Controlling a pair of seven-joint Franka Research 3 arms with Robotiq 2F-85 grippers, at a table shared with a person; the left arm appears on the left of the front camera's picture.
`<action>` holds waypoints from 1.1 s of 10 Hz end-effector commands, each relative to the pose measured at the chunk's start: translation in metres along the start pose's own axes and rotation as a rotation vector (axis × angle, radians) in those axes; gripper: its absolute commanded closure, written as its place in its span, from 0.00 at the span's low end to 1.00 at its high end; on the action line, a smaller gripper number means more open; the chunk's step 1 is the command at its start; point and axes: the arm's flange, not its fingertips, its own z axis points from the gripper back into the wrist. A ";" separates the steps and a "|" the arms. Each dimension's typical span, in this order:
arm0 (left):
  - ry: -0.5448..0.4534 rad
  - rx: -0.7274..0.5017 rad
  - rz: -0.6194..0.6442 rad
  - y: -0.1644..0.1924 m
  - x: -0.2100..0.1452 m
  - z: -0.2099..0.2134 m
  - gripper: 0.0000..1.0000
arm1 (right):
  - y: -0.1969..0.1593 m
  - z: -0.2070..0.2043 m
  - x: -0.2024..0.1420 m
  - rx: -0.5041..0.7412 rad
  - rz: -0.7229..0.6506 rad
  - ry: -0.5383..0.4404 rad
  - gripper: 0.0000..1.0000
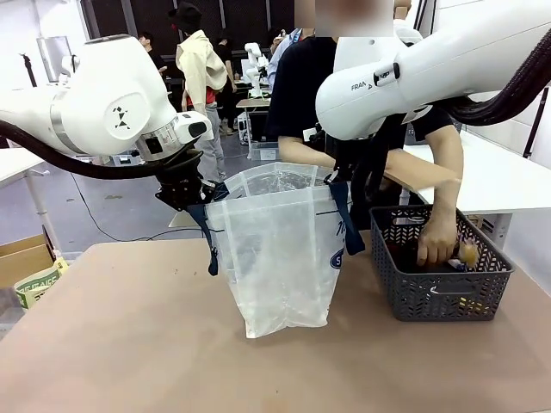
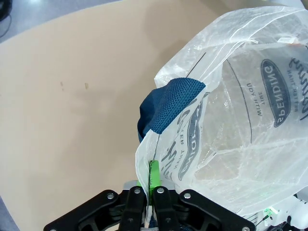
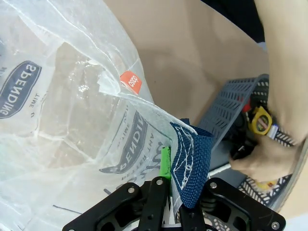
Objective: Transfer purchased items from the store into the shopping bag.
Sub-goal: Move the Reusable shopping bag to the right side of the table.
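Left claw (image 1: 183, 194) shut tight on the rim of the bag (image 1: 275, 258); right claw (image 3: 174, 161) likewise, pinching rim and blue strap (image 3: 192, 159). Bag stands open on the table (image 1: 129, 344) (hung between both claws). Grey basket (image 1: 439, 288) just beside it; person's hand (image 1: 437, 245) inside, among the items (image 3: 261, 119).

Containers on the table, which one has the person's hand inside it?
The dark grey lattice basket on the robot's right: the person's hand reaches down into it. The translucent shopping bag beside it has no hand inside.
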 end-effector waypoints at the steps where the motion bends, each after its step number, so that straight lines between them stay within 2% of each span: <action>1: -0.005 0.004 0.014 0.001 -0.003 0.002 1.00 | -0.001 0.000 -0.001 -0.001 -0.001 0.002 1.00; 11: -0.005 0.004 0.014 0.001 -0.003 0.002 1.00 | -0.001 0.000 -0.001 -0.001 -0.001 0.002 1.00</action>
